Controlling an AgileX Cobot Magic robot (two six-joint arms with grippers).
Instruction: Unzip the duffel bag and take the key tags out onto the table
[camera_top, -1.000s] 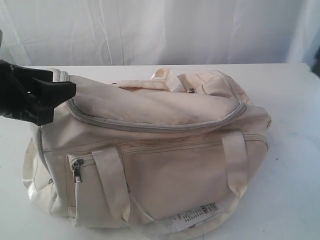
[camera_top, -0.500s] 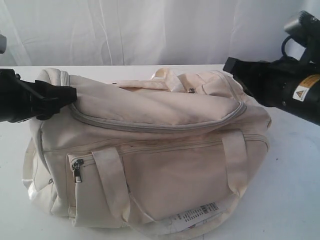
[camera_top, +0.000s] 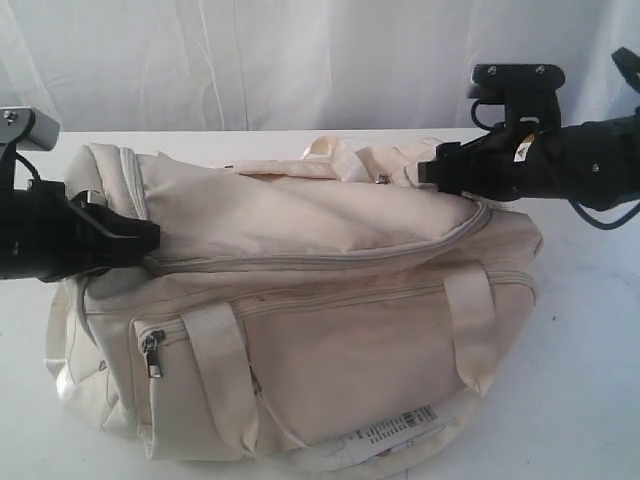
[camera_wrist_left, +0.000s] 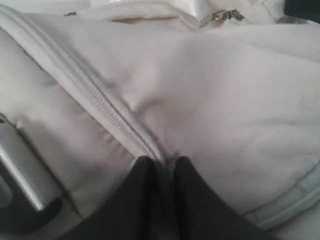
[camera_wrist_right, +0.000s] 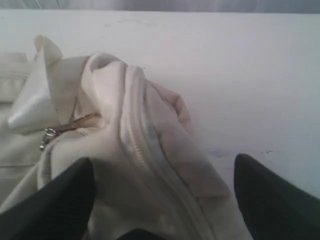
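Shows the duffel bag filling the middle of the table, near edge cut off, contents hidden behind the closed top zipper. Pinches a fold of fabric beside that zipper at the bag's left end, left gripper jaws nearly together. Straddles the right end with the right gripper, jaws spread wide, gripping nothing. Leaves bare tabletop at right and far side.
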